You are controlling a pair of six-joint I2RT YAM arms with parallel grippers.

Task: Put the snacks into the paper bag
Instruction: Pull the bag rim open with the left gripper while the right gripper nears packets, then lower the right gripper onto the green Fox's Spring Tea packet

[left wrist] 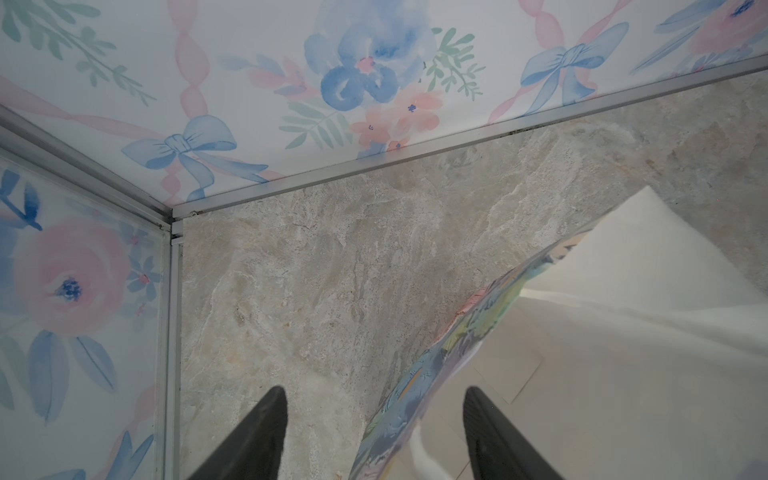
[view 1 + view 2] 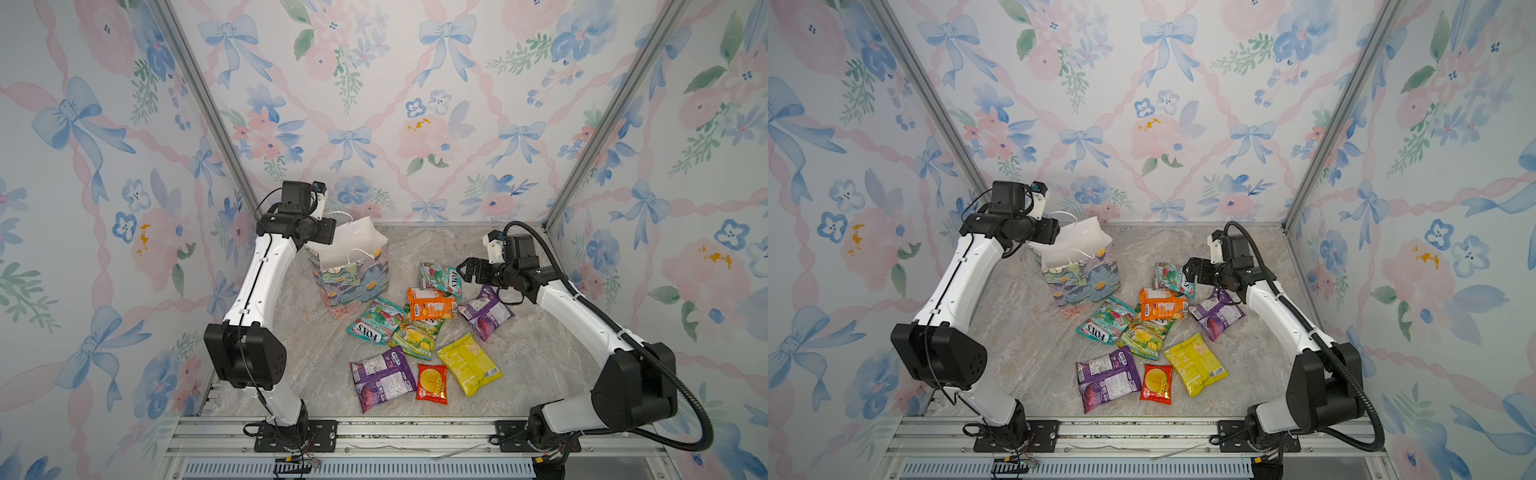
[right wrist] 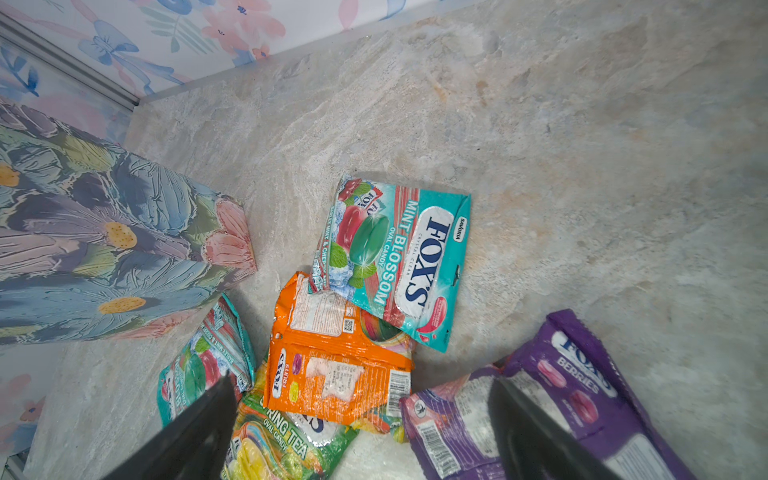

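Teal glossy plastic FOX'S snack packet [image 3: 399, 262]: flat on the grey marble-look tabletop [image 3: 582, 145], likely target. Right gripper [image 2: 467, 272] hangs wide open and empty. Packet lies just ahead of it, long axis roughly along the gripper's reach, so the jaws would span the short side. Right arm clearly nearer. Further out: pastel floral paper bag [image 2: 353, 282], upright, toward the left arm. Left gripper [image 1: 376, 390] unclenched, straddling the bag's rim wall.

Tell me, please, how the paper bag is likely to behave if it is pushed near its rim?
The bag would probably tip or slide: it stands tall on a small base and looks empty. Its walls would likely flex rather than resist, since the rim bows in the left wrist view.
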